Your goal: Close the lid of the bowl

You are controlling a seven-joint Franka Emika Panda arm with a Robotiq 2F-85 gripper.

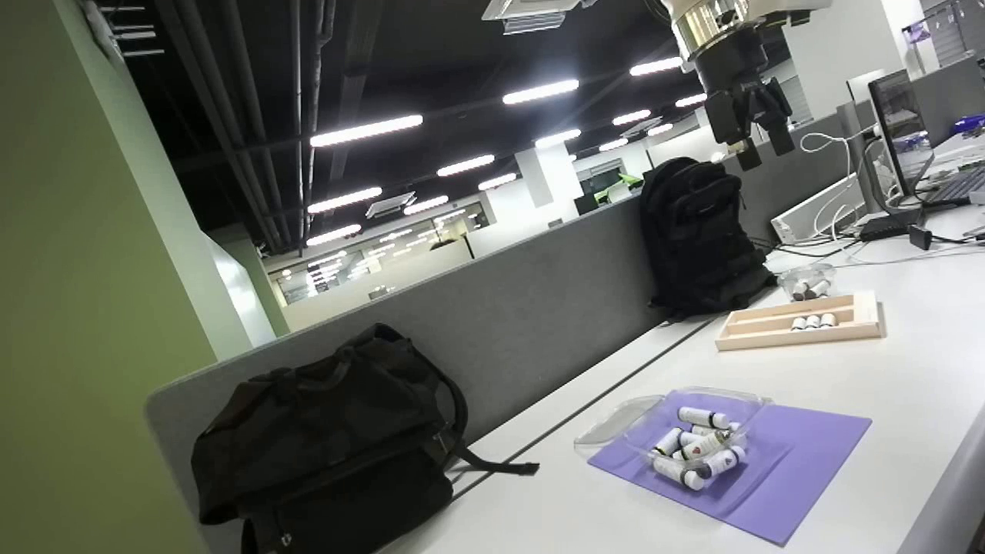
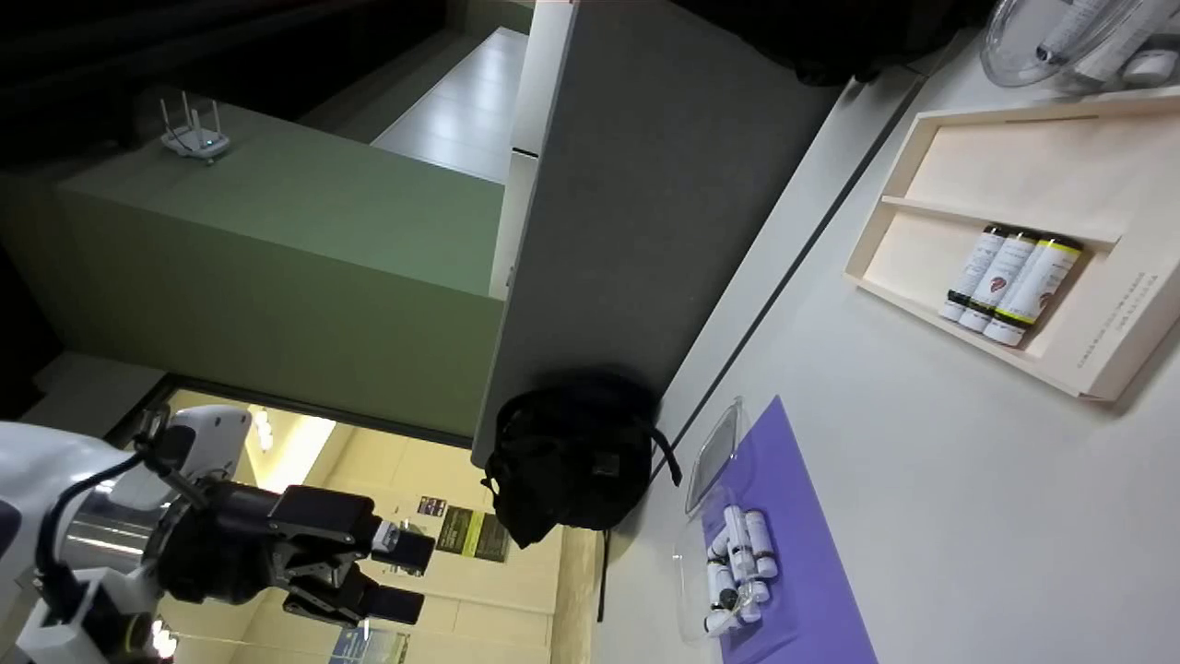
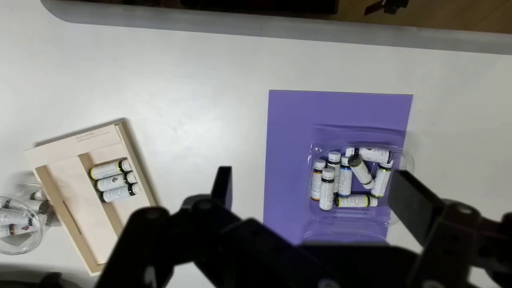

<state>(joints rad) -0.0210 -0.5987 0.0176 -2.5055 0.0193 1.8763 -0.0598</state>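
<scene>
In an exterior view the bowl (image 1: 746,409), a clear container of white-labelled bottles (image 1: 702,445), sits on the purple mat (image 1: 823,454) on the near part of the worktop (image 1: 808,377), its transparent lid (image 1: 618,423) open at the left and reaching past the mat's edge. The gripper (image 2: 402,578) hangs above the worktop, well apart from both, released, with its fingers (image 2: 406,551) spread wide. Farther off and to the right, a wooden tray (image 1: 785,339) holds three more bottles (image 1: 813,322) lying side by side, and just beyond it stands a second clear container (image 1: 808,271) with bottles (image 1: 818,288) inside.
</scene>
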